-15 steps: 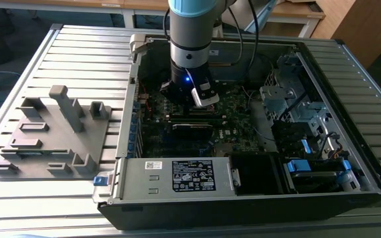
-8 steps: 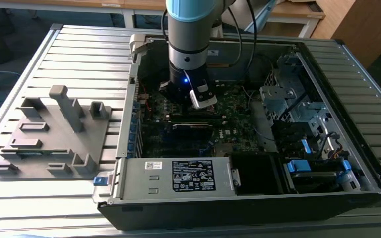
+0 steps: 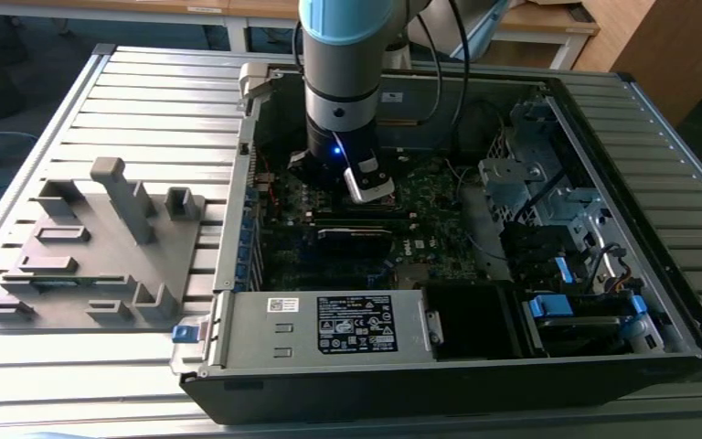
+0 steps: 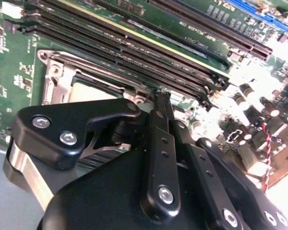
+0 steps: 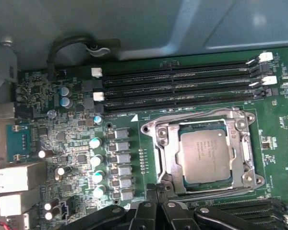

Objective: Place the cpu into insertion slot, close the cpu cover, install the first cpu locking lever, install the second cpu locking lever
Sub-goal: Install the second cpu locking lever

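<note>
The hand (image 5: pixel 156 191) stands low inside the open computer case (image 3: pixel 449 375), at the rim of the cpu cover (image 5: pixel 165 143), which lies flat around the cpu (image 5: pixel 205 155). Above the cpu the space is unobstructed. Long memory slots (image 5: pixel 177 86) run just beside the socket on one side, rows of capacitors (image 5: pixel 97 163) close on another. The drive cage (image 3: pixel 534 174) and cables (image 3: pixel 583 265) crowd the case's right side, the power supply (image 3: pixel 326 334) its near edge.

Dim interior, blown-out glare on board's edge, soft focus.
</note>
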